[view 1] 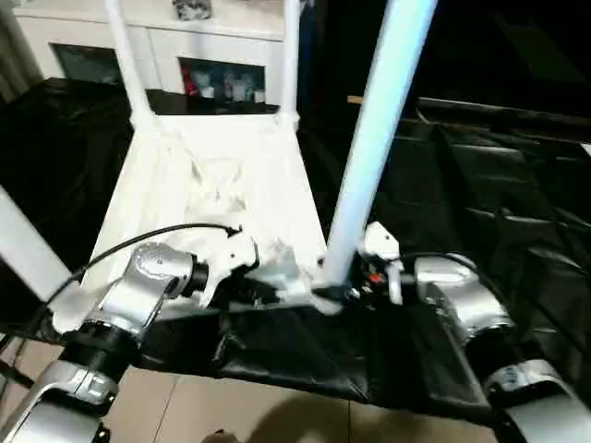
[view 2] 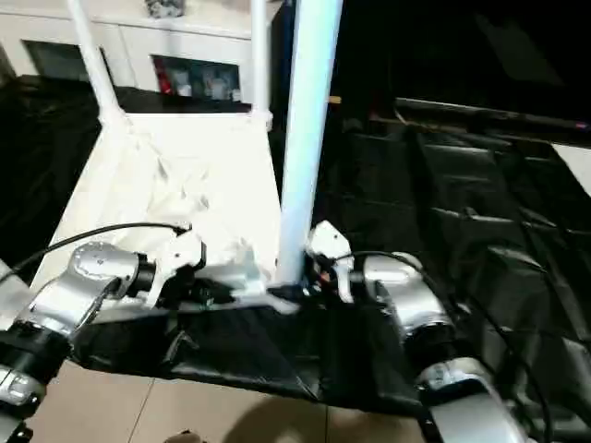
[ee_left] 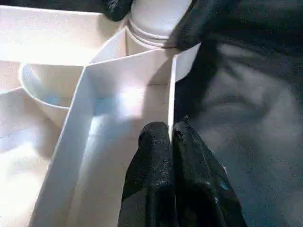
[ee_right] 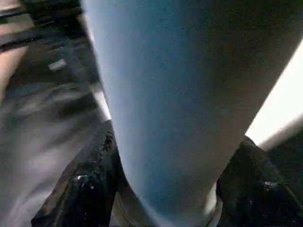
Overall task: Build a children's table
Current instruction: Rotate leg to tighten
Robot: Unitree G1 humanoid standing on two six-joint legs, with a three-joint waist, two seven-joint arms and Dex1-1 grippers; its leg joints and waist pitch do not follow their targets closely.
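My two forearms are brushed silver metal with rounded joint housings and black collar rings near the elbows. A thin black cable loops over my left arm toward its white wrist bracket. My right arm carries a white bracket too, with a small red-orange spot beside it. Both grippers end in glossy black fingers, rounded at the tips.
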